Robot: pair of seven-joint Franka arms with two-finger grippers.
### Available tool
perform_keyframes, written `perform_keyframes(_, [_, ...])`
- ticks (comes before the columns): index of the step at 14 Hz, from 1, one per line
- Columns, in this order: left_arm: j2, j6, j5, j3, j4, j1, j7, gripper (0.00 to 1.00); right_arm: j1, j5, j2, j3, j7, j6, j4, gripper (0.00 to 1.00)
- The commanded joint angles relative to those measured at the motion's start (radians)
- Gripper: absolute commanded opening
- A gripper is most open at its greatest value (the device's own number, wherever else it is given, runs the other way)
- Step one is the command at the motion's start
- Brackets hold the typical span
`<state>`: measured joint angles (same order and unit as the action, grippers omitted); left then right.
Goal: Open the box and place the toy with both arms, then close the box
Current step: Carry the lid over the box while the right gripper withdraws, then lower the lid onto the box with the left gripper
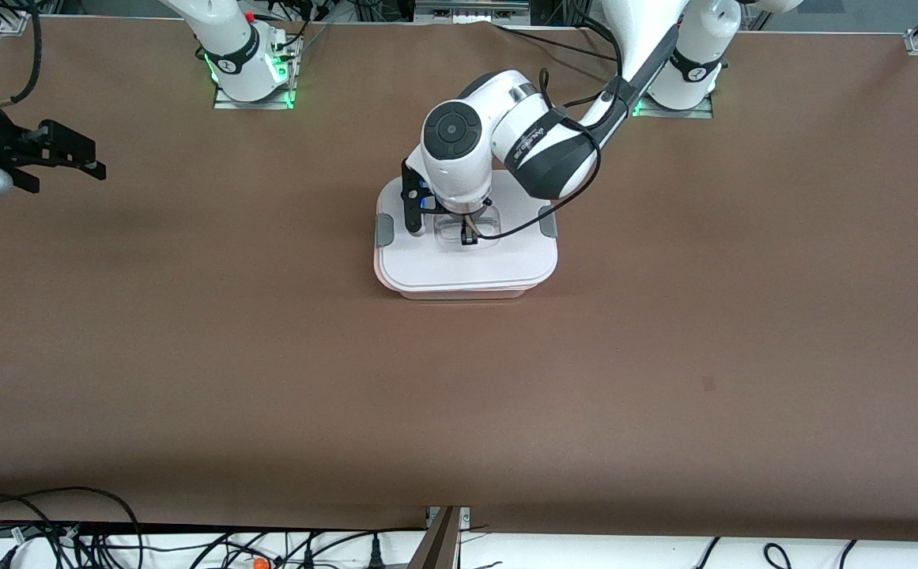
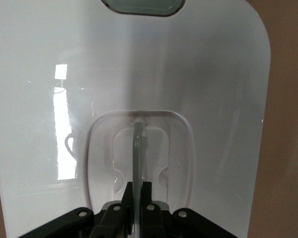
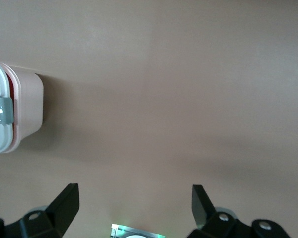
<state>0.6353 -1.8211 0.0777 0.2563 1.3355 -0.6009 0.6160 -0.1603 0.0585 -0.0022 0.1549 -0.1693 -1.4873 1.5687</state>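
Lid [image 1: 466,265] white and seated flat, the box [image 1: 462,291] sits just above the centre of the front frame, and we see only a thin pink strip of its tub under the lid's lower edge. Grey side clips [image 1: 384,230] show at the lid's two short ends. We find the left gripper [image 1: 468,234] down on the lid's recessed middle, coming in from the base at the upper right of the frame; in the left wrist view its fingers [image 2: 139,196] are drawn narrow around the clear handle [image 2: 138,148], which stands up out of the recess between them. The right gripper [image 1: 71,154] hangs at the upper left edge of the front frame, well apart from the box, over bare brown table [image 1: 459,395], and this arm is moving. In the right wrist view its fingers [image 3: 67,201] are spread wide, with the box's pink corner at the left edge. We cannot see the toy in any view.
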Motion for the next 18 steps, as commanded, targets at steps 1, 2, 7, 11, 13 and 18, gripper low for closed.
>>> perform_keyframes(1, [0.014,0.002,0.014,-0.012,-0.025,-0.017,-0.016,0.0,0.01,-0.061,-0.059,-0.043,0.074,-0.042,0.068,1.0])
perform_keyframes(2, [0.015,-0.009,0.019,-0.012,-0.025,-0.023,-0.028,0.0,0.01,-0.063,-0.059,-0.052,0.097,-0.042,0.068,1.0])
perform_keyframes(7, [0.046,-0.043,0.076,-0.012,-0.027,-0.051,-0.047,0.0,0.01,-0.063,-0.056,-0.064,0.103,-0.05,0.05,1.0])
perform_keyframes(11, [0.061,-0.043,0.108,-0.011,-0.025,-0.073,-0.064,0.0,0.012,-0.057,-0.041,-0.058,0.09,-0.027,0.007,1.0])
perform_keyframes(13, [0.066,-0.043,0.122,-0.012,-0.025,-0.077,-0.064,0.0,0.018,-0.051,-0.026,-0.055,0.106,-0.036,0.001,1.0])
perform_keyframes(18, [0.057,-0.035,0.154,-0.011,-0.03,-0.082,-0.076,1.0,0.012,-0.052,0.019,-0.06,0.102,-0.034,-0.032,1.0])
